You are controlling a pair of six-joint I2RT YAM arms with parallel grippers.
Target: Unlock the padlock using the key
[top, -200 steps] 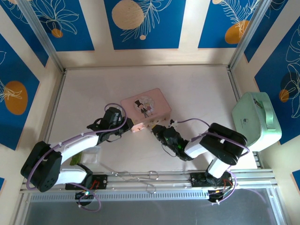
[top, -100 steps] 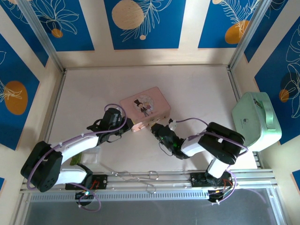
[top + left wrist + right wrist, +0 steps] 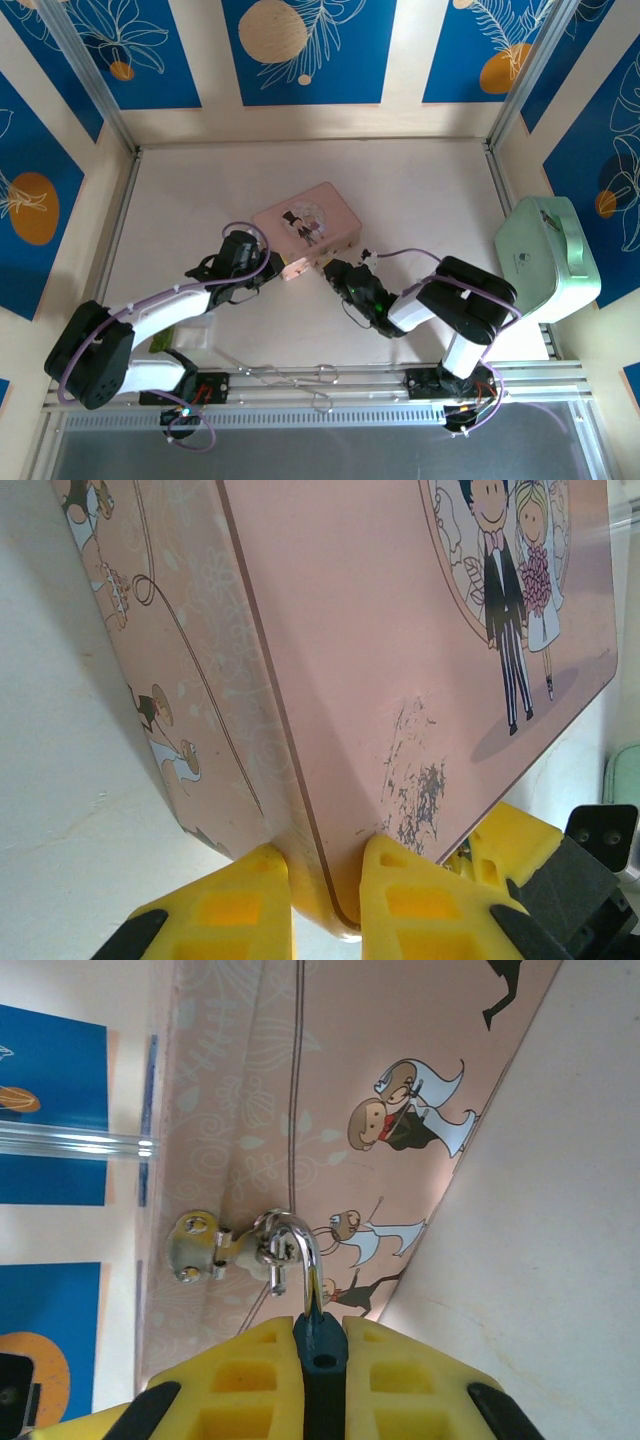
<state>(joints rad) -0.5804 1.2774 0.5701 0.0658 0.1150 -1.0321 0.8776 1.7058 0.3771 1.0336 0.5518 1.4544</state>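
Note:
The padlock (image 3: 322, 1360), a small dark teal body, is pinched between the yellow fingers of my right gripper (image 3: 320, 1330), which is shut on it. Its silver shackle (image 3: 303, 1240) hooks through the metal hasp (image 3: 205, 1250) on the side of the pink illustrated box (image 3: 340, 1060). One shackle end hangs free outside the body. My left gripper (image 3: 325, 865) is shut on the near corner of the pink box (image 3: 380, 630). From above, both grippers meet at the box's near edge: left gripper (image 3: 283, 268), right gripper (image 3: 334, 270). The key is out of view.
A mint green case (image 3: 548, 255) stands at the table's right edge. A looped, scissor-like metal tool (image 3: 290, 375) lies on the rail between the arm bases. A clear plastic piece (image 3: 192, 335) lies beside the left arm.
The pink box has shifted slightly left and back. The right gripper followed it with the padlock. The left gripper has tightened a little on the box corner.

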